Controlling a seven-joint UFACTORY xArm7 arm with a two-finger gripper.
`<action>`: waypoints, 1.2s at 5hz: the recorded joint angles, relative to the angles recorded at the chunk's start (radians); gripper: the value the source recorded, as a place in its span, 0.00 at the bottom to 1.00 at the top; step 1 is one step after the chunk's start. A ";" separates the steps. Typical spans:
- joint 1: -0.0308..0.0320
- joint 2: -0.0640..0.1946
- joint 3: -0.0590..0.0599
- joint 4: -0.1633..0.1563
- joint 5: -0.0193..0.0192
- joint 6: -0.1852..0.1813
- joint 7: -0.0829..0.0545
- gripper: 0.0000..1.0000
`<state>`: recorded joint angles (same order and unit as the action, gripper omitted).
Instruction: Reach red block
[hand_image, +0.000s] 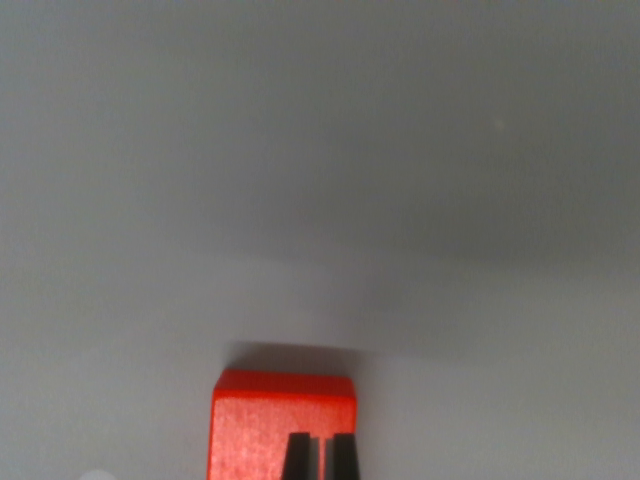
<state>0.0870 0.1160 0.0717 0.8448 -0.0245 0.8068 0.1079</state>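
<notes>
Fingers (319, 458): two dark tips at the bottom edge, nearly together with a thin slit between, clenched on nothing. They sit in front of the red block (270, 420), toward its right half in the wrist view. Block lies directly beneath and just beyond the tips, on the grey counter (320, 200). Contact cannot be confirmed.

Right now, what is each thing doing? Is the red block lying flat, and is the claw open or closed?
red block: sitting flat on the grey surface, uncovered, at the bottom of the wrist view.
gripper: fingertips close together, only a thin gap between them, in front of the block; whether they touch it cannot be told.
grey surface: bare, plain.
</notes>
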 joint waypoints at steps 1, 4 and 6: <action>0.0043 0.003 0.004 -0.030 0.0008 -0.032 0.005 0.00; 0.0083 0.005 0.008 -0.057 0.0016 -0.062 0.010 0.00; 0.0117 0.008 0.012 -0.081 0.0023 -0.087 0.014 0.00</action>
<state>0.0987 0.1235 0.0834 0.7641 -0.0222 0.7197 0.1220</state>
